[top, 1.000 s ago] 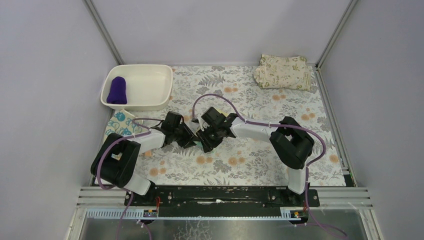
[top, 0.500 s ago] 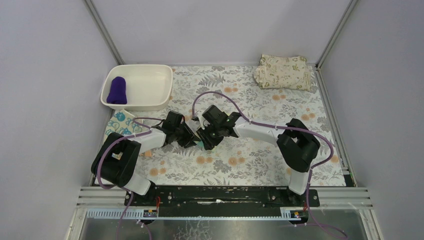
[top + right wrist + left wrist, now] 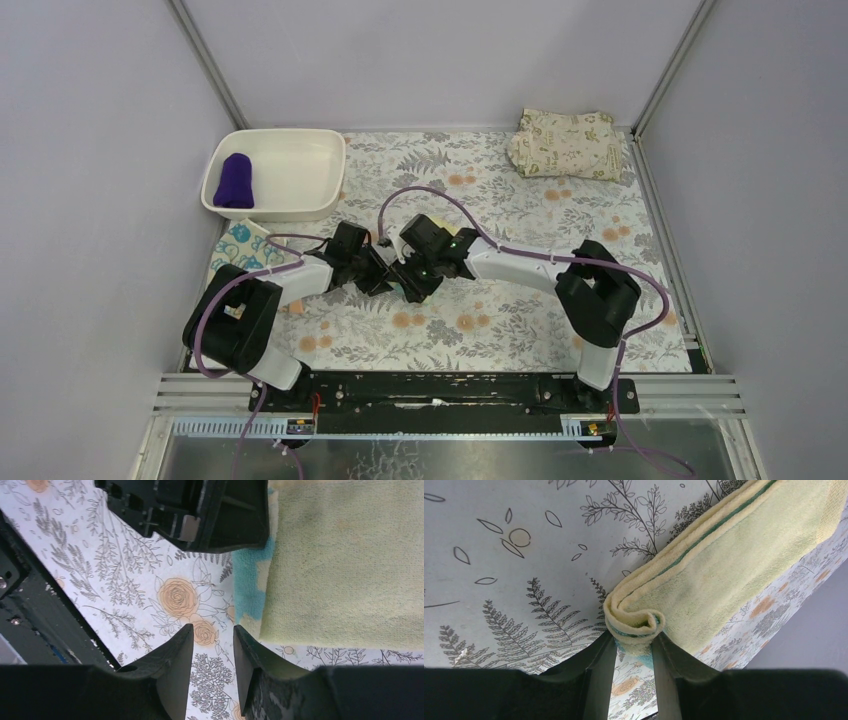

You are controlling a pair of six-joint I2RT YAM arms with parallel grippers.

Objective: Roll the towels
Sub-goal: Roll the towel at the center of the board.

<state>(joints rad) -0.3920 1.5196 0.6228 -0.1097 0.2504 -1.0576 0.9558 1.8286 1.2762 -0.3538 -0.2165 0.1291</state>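
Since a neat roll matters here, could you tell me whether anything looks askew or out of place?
Nothing is spilled or damaged. The pale yellow towel looks tidy: the left gripper pinches only a small loose curl at one end, and the teal strip is just its patterned other side, showing where the end is curled up.

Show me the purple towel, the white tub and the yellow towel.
purple towel [image 3: 235, 181], top view, its middle.
white tub [image 3: 300, 172], top view, bare floor.
yellow towel [image 3: 734, 570], left wrist view, flat middle.

Pale lilac walls [image 3: 450, 60], aluminium corner posts [image 3: 210, 65], floral-printed table cover [image 3: 500, 175].
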